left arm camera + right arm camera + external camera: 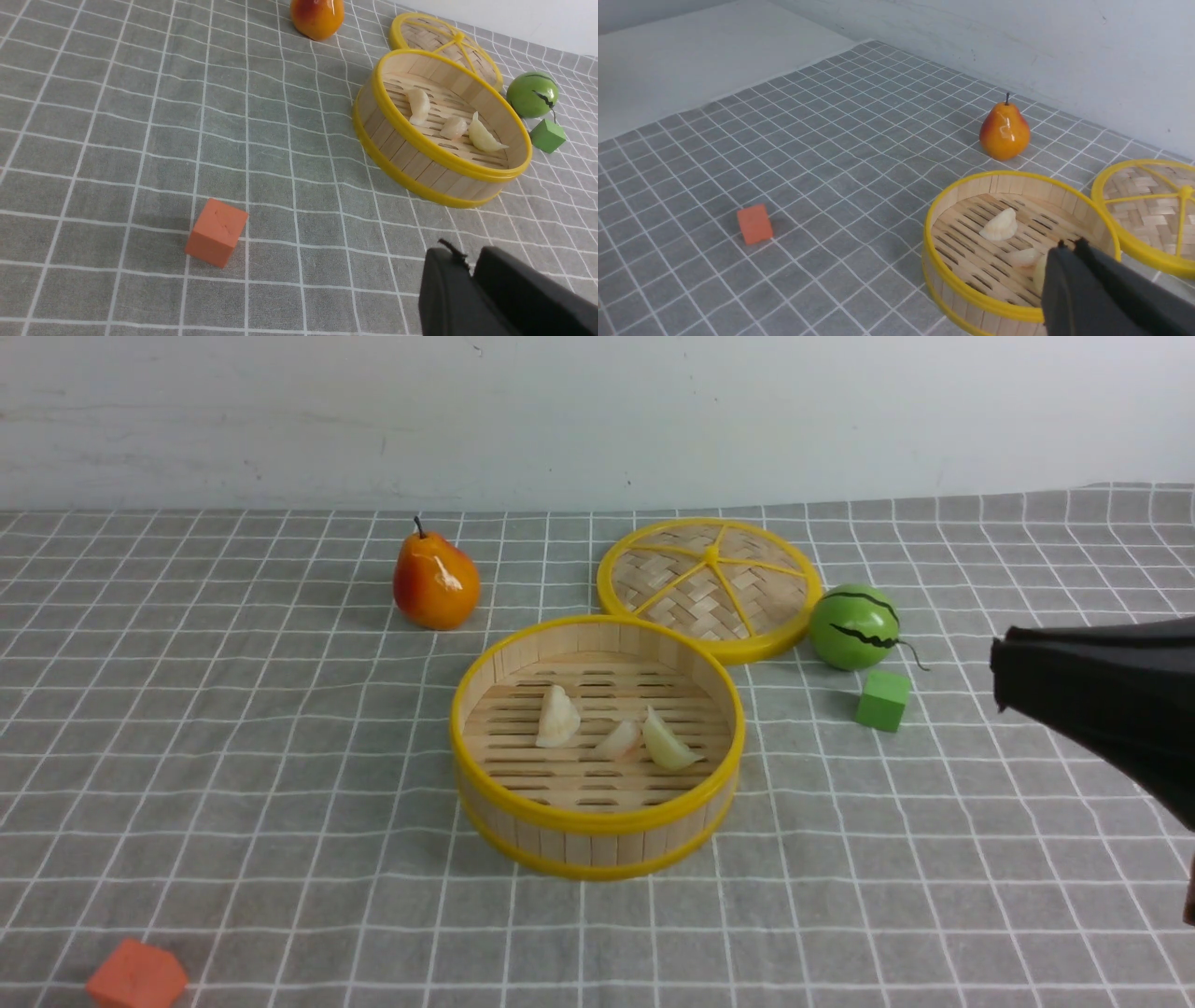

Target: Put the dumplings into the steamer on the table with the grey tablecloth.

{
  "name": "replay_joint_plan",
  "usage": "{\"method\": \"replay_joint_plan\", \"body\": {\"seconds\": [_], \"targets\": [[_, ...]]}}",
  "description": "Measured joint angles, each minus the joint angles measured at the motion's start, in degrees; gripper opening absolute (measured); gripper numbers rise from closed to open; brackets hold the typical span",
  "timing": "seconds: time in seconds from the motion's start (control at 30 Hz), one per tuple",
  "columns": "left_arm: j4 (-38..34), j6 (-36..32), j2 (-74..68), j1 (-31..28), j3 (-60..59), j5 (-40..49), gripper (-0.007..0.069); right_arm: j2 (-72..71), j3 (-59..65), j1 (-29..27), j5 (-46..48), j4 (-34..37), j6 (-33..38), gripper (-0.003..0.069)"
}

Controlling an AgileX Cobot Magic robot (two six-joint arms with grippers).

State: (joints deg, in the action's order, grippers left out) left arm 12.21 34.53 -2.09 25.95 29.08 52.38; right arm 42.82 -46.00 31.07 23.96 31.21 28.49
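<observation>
- Three dumplings [619, 739] lie inside the steamer [597, 821].
- The right tool [1068, 252] is closed and empty, well to the right of the steamer.
- The left tool [472, 280] is empty; I can't tell if it's open.

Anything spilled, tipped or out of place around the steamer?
Nothing stands out. All three dumplings lie inside the steamer, which sits upright; its lid lies flat on the grey tablecloth behind it.
</observation>
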Motion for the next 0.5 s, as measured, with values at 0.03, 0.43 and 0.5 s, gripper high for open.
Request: {"method": "replay_joint_plan", "body": {"seconds": [0.03,0.43,0.5], "targets": [[0.0,0.0,0.0,0.0,0.0,0.0,0.0084,-0.4,0.8,0.0,-0.8,-0.6,0.0,-0.0022],[0.0,0.0,0.0,0.0,0.0,0.0,0.0094,-22.4,28.3,-15.7,-13.1,-16.5,-18.3,-0.0022],[0.0,0.0,0.0,0.0,0.0,0.0,0.0101,-29.5,34.7,-22.6,-13.1,-24.6,-27.1,-0.0022]]}}
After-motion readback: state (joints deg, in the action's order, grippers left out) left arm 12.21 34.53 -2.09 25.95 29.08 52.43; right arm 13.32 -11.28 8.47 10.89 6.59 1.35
